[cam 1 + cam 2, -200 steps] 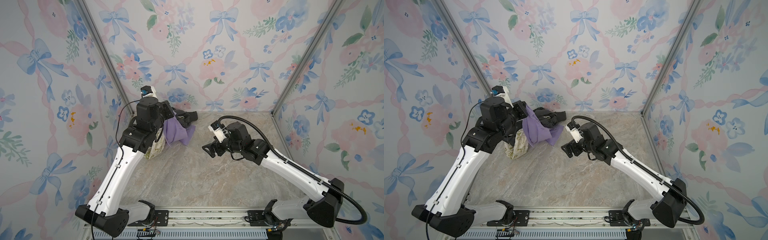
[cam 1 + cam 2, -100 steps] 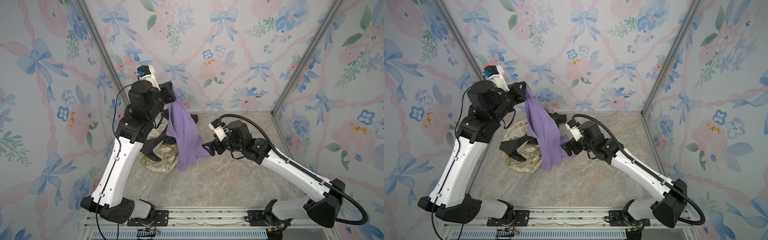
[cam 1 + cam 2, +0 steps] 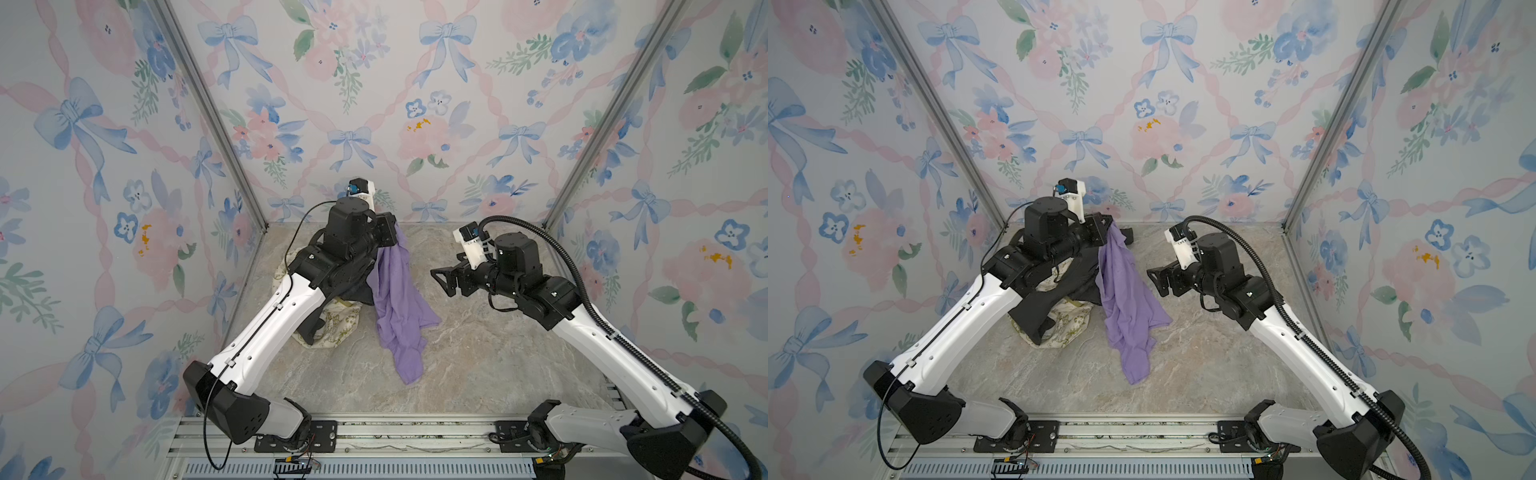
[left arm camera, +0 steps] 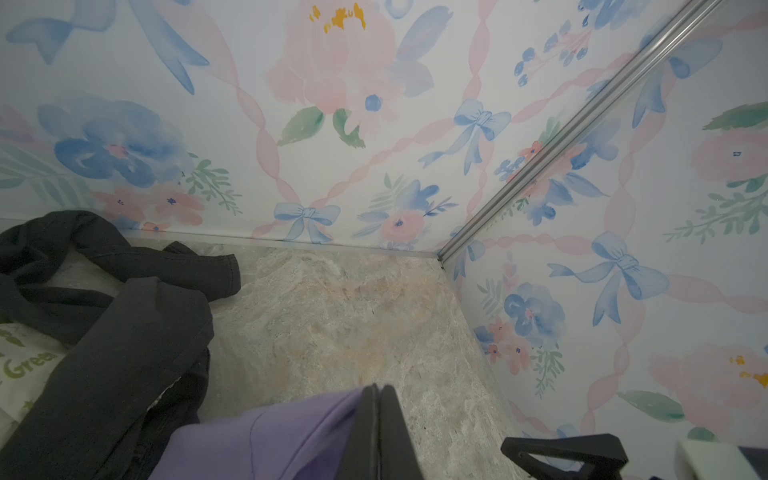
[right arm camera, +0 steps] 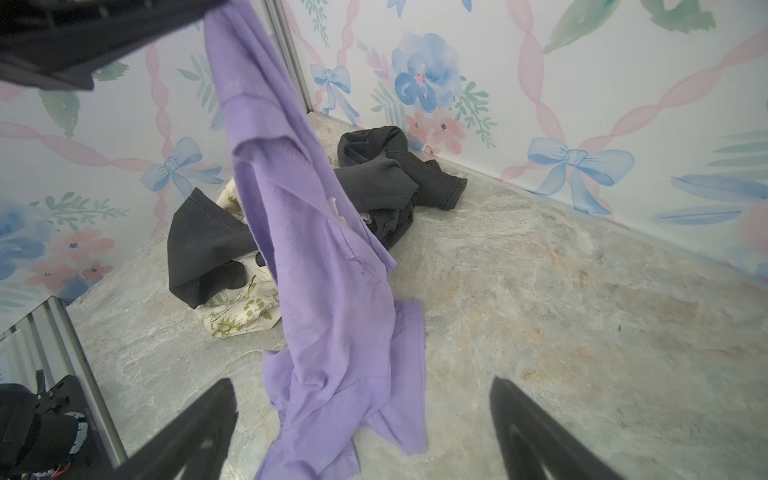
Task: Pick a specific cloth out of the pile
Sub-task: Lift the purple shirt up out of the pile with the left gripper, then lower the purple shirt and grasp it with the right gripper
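Note:
My left gripper (image 3: 395,227) (image 3: 1109,225) (image 4: 378,390) is shut on the top edge of the lavender cloth (image 3: 397,303) (image 3: 1127,303) (image 4: 270,440) (image 5: 328,257). The cloth hangs down from it, and its lower end lies bunched on the table to the right of the pile (image 3: 332,324) (image 3: 1059,322) (image 5: 216,266). The pile is a dark grey garment (image 4: 104,332) over cream fabric with green print, partly hidden under my left arm. My right gripper (image 3: 442,282) (image 3: 1156,282) (image 5: 361,384) stands open, to the right of the hanging cloth and apart from it.
Floral walls close in the marble table (image 3: 478,365) on the left, back and right. A metal corner post (image 4: 561,137) stands at the back right. A sleeve of the dark garment (image 5: 415,183) reaches toward the back wall. An aluminium rail (image 3: 395,432) runs along the front edge.
My left gripper has lifted the lavender cloth out of the pile, then carried it right and lower, so its end now rests on the table. My right gripper has drawn back slightly to the right.

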Robot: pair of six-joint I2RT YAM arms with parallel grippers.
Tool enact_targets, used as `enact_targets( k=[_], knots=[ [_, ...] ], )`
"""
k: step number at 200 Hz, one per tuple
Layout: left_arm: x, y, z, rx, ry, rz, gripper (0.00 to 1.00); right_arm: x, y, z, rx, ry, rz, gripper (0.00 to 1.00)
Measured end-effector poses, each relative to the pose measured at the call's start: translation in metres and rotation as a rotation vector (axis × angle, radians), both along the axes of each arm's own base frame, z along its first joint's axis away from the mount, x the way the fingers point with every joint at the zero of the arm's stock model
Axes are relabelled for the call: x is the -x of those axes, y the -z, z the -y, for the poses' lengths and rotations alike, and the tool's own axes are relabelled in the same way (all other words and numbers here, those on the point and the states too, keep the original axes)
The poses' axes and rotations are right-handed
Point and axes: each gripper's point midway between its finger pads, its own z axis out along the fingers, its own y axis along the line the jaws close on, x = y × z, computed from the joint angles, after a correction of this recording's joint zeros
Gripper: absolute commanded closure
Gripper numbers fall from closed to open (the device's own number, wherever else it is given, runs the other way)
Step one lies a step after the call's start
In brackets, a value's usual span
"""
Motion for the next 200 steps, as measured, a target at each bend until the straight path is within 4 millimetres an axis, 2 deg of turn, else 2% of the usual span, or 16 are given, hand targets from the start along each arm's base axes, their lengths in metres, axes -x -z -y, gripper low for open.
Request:
enact_targets(
  k=[30,52,66,77,93,101,117,141,162,176,200],
  knots=[
    [0.006,0.023,0.039,-0.007,0.076,-0.039,1.0,-0.005,0.009,0.025,-0.001,0.065,-0.025,0.03],
    [0.01,0.037,0.063,-0.016,0.132,-0.06,1.0,-0.005,0.013,0.033,-0.006,0.082,-0.04,0.01],
    [0.01,0.046,0.072,-0.023,0.155,-0.078,1.0,-0.003,0.016,0.035,-0.011,0.085,-0.052,0.0],
    [0.008,0.052,0.074,-0.03,0.161,-0.089,0.76,-0.001,0.02,0.036,-0.014,0.086,-0.063,0.01],
    [0.008,0.054,0.075,-0.038,0.161,-0.087,0.49,0.002,0.027,0.037,-0.016,0.088,-0.082,0.04],
    [0.007,0.052,0.073,-0.04,0.157,-0.077,0.36,0.004,0.03,0.037,-0.018,0.087,-0.091,0.05],
    [0.006,0.047,0.069,-0.057,0.144,-0.05,0.18,0.005,0.034,0.037,-0.02,0.085,-0.105,0.07],
    [0.005,0.035,0.059,-0.076,0.115,-0.005,0.03,0.007,0.038,0.036,-0.024,0.079,-0.119,0.1],
    [0.008,0.018,0.04,-0.079,0.071,0.042,0.02,0.006,0.042,0.036,-0.028,0.083,-0.134,0.1],
    [0.01,0.008,0.02,-0.075,0.022,0.068,0.02,0.004,0.048,0.035,-0.026,0.086,-0.152,0.1],
    [0.014,-0.002,-0.014,-0.068,-0.064,0.099,0.02,-0.003,0.068,0.028,0.003,0.082,-0.206,0.13]
  ],
)
